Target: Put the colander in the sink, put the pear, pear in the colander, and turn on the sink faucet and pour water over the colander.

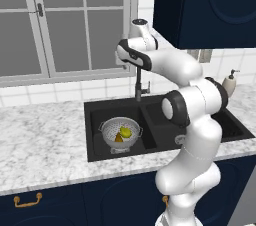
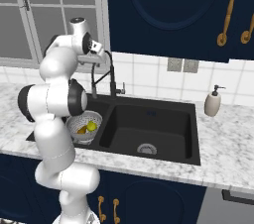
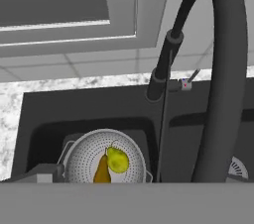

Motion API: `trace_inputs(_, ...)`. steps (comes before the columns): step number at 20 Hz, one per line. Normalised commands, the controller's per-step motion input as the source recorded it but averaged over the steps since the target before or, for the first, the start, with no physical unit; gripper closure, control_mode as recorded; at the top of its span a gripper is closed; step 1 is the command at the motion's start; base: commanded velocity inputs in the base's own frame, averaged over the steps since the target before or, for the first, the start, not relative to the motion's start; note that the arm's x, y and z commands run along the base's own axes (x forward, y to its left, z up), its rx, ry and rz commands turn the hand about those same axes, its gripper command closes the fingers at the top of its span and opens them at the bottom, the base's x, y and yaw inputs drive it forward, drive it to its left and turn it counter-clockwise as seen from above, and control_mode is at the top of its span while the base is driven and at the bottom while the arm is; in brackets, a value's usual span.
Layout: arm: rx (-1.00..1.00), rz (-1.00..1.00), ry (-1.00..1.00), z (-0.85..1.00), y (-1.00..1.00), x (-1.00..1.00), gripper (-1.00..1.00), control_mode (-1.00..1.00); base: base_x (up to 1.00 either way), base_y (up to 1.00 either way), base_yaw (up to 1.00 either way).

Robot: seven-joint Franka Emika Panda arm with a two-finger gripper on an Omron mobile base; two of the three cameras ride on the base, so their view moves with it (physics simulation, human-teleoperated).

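The silver colander [image 1: 111, 131] [image 2: 79, 124] [image 3: 82, 161] stands in the left basin of the black sink [image 1: 95, 120] [image 2: 149, 119] [image 3: 49, 114]. Both pears lie inside it, touching: the yellow-green pear [image 1: 126, 132] [image 3: 118, 160] and the brownish-orange pear [image 1: 118, 138] [image 3: 102, 171]. The black gooseneck sink faucet [image 1: 138, 82] [image 2: 111, 77] [image 3: 225, 69] rises behind the divider, its spout [image 3: 161, 69] hanging over the sink. My gripper [image 2: 92, 60] hovers high beside the top of the faucet's arch, looking down at the colander, open and holding nothing. Water is out of view.
A beige soap dispenser [image 1: 229, 84] [image 2: 213, 102] stands on the marble counter [image 1: 40, 135] right of the sink. A window [image 1: 65, 20] is behind the faucet, and dark blue upper cabinets [image 2: 168, 10] hang to the right. The right basin has a silver drain [image 2: 147, 148].
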Motion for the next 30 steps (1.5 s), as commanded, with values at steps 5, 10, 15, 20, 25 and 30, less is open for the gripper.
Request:
trace_inputs(5, 0.00, 0.00, 0.03, -0.01, 0.46, 0.15, -1.00, -1.00, 0.00, 0.00, 0.00)
trace_inputs(10, 0.00, 0.00, 0.04, -0.01, 0.41, 0.15, -1.00, -1.00, 0.00, 0.00, 0.00)
trace_inputs(15, 0.00, 0.00, 0.04, 0.00, 0.31, 0.10, -1.00, -1.00, 0.00, 0.00, 0.00)
trace_inputs(20, 0.00, 0.00, 0.05, -0.01, 0.25, 0.06, -1.00, -1.00, 0.00, 0.00, 0.00)
trace_inputs(25, 0.00, 0.00, 0.04, -0.01, 0.09, 0.01, -1.00, -1.00, 0.00, 0.00, 0.00)
trace_inputs(30, 0.00, 0.00, 0.01, 0.01, 0.00, -0.22, -1.00, -1.00, 0.00, 0.00, 0.00)
